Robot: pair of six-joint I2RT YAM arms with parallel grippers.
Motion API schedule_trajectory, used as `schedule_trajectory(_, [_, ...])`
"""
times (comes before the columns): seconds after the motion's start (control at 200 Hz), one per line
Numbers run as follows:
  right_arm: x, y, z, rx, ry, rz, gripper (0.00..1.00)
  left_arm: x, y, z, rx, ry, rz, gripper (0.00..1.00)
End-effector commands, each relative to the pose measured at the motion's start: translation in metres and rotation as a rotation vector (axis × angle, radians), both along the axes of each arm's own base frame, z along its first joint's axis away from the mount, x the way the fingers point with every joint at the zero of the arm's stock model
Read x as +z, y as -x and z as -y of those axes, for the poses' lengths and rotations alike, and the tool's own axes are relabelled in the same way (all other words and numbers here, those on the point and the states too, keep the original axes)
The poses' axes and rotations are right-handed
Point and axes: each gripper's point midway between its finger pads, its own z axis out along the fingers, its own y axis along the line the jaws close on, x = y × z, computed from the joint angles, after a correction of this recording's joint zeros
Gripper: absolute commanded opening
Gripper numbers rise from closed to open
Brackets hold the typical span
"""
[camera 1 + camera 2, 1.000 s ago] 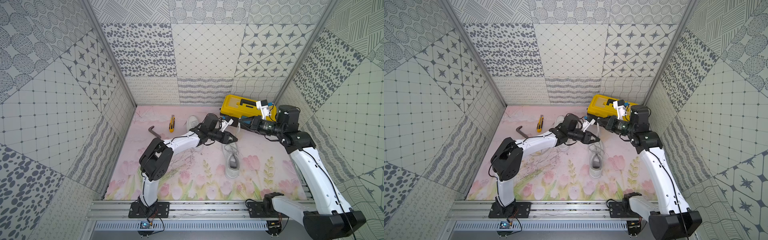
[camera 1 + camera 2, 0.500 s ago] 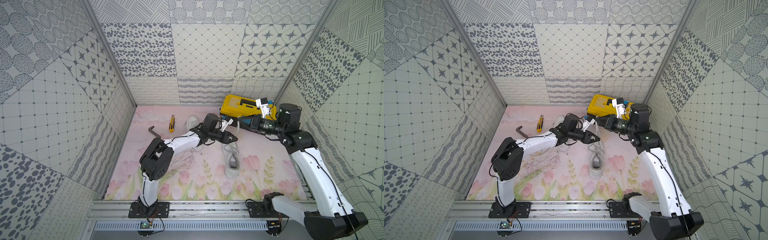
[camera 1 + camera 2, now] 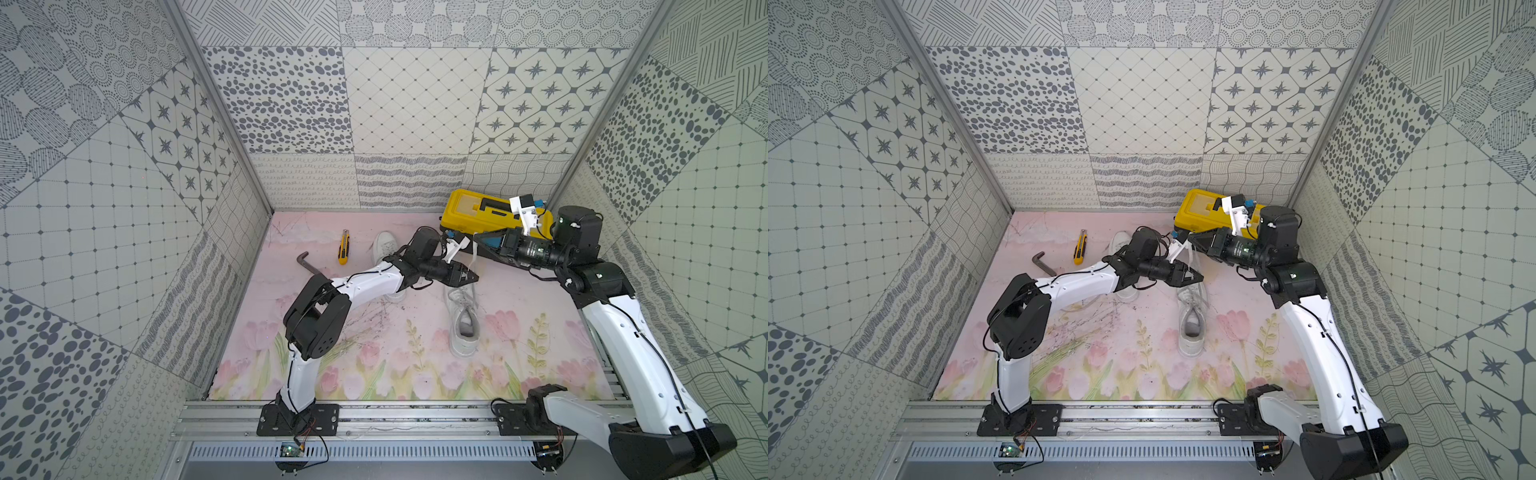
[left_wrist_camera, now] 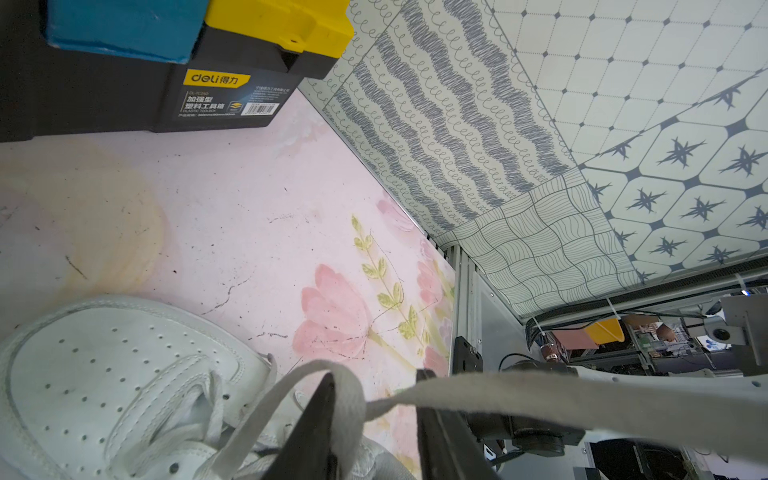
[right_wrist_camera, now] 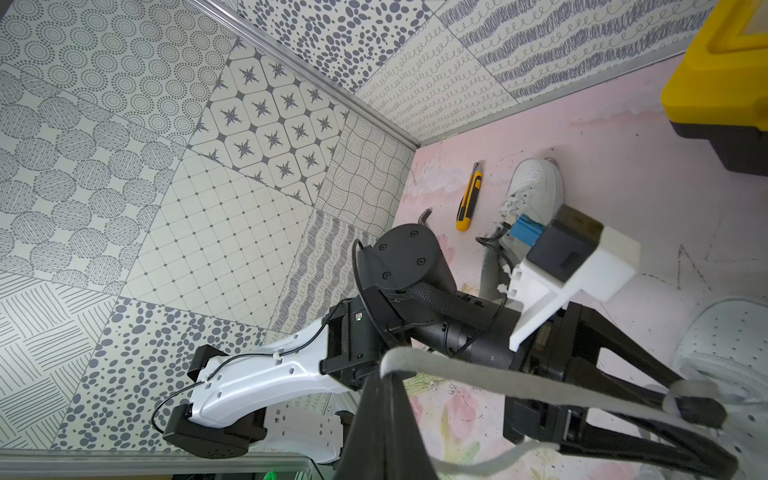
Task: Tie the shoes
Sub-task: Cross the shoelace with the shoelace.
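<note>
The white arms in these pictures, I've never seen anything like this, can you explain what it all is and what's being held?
These are two robot arms, a left arm and a right arm, bolted to a rail at the front of a tiled booth. Two pictures look down on everything from above; the other two come from a camera on each wrist. On the flowered mat lie a white shoe, a second shoe partly under the left arm, a yellow toolbox, a yellow knife and a bent hex key. Each arm ends in a two-fingered tool. The right tool is shut on the first shoe's lace, which stretches across to the left tool; that one is open, with the lace hooked over one finger. They seem midway through tying it.
</note>
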Motion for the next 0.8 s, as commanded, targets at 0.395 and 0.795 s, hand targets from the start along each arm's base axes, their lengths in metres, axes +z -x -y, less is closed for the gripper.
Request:
schedule_trajectory(0.395, [0.004, -0.005, -0.002, 0.001, -0.016, 0.042, 0.0, 0.028, 0.014, 0.013, -0.09, 0.111, 0.131, 0.22])
schedule_trajectory(0.795, [-0.021, -0.021, 0.057, -0.093, 0.046, 0.094, 0.0, 0.028, 0.017, -0.001, -0.072, 0.108, 0.158, 0.0])
